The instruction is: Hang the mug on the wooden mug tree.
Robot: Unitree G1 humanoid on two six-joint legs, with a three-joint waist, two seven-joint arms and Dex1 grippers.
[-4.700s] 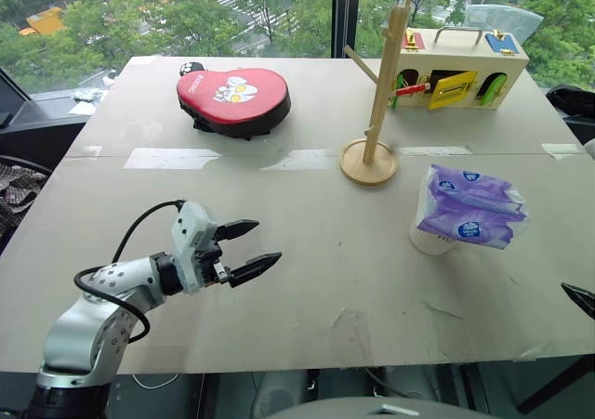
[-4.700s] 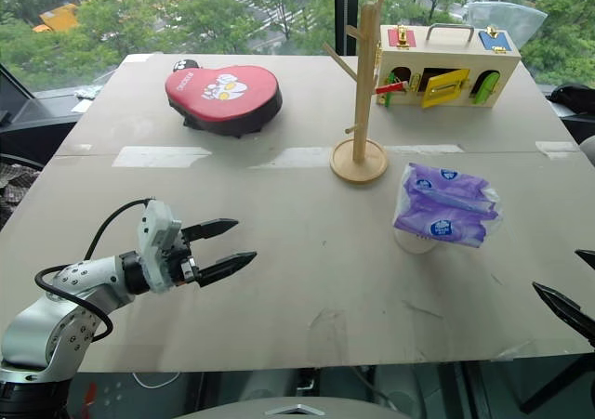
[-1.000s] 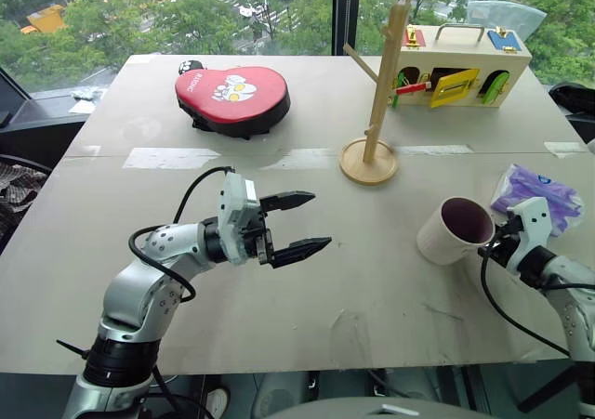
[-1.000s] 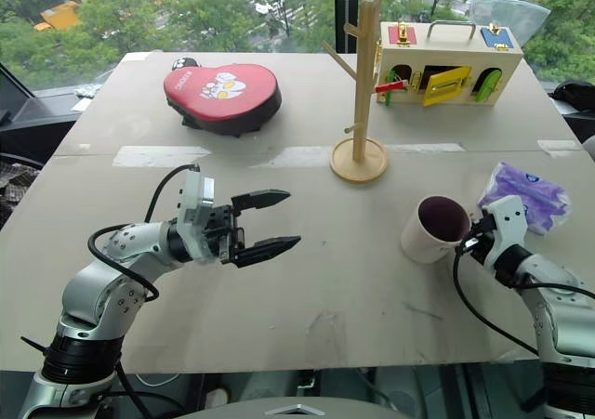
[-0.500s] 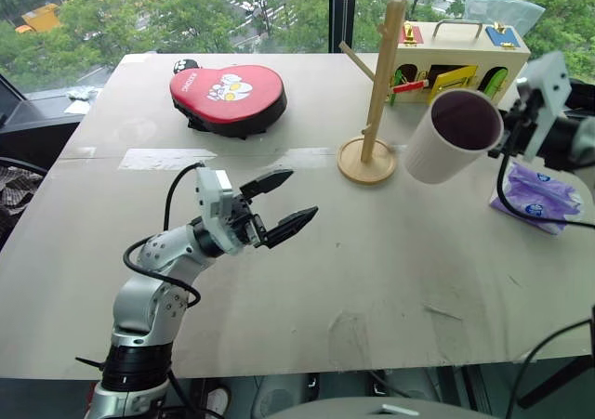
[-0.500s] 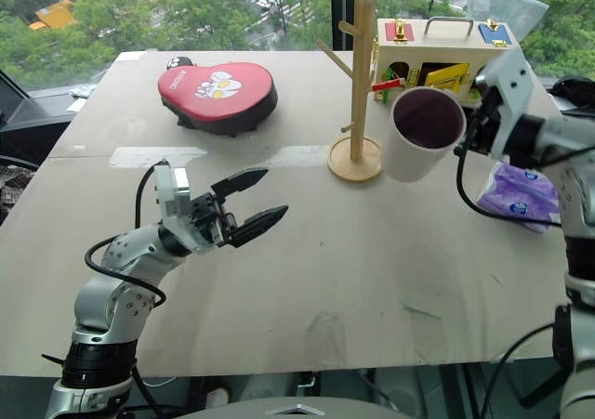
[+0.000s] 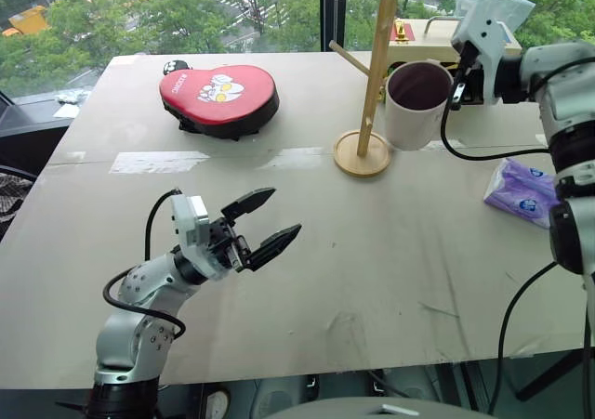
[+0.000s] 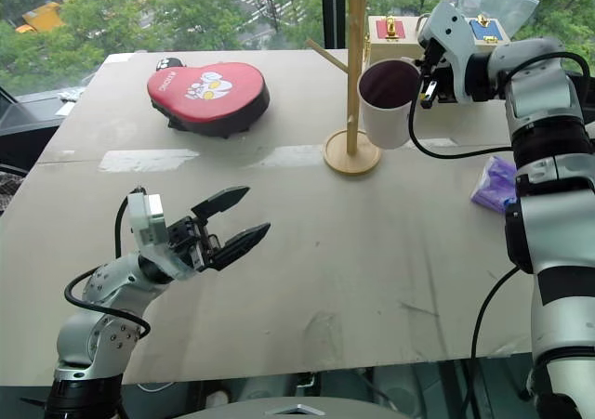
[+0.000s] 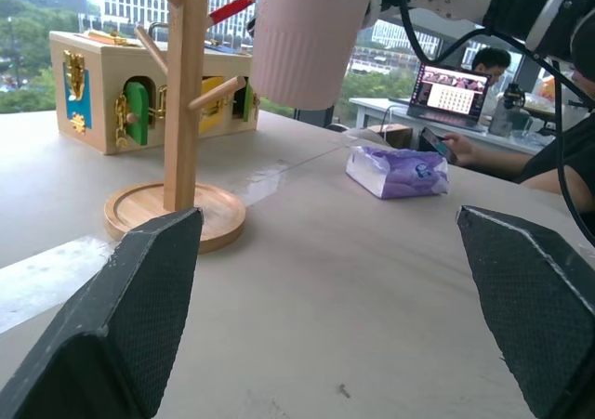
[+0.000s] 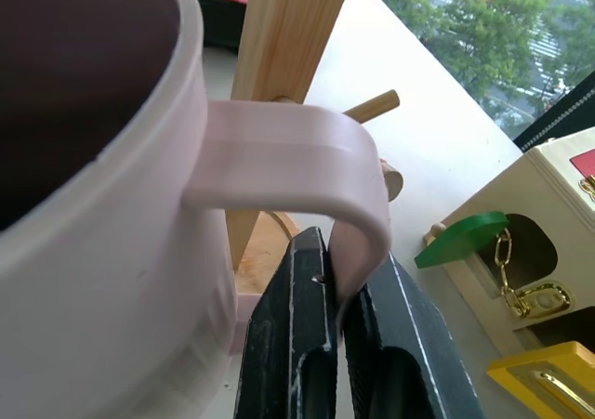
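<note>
Mug position: the mug (image 7: 415, 103) is held in the air just beside the pole of the wooden mug tree (image 7: 374, 85), above its round base.
Right tool (image 10: 337, 345): clenched on the mug's handle, which is pinched between the fingers.
Left tool (image 7: 263, 227): released, fingers spread, low over the tabletop (image 7: 372, 252), well apart from the tree.
Risk: the pole may be knocked and the tree tipped if the mug is swung sideways.
Risk: the handle loop may miss a slanted peg, since the grip takes up part of it.
</note>
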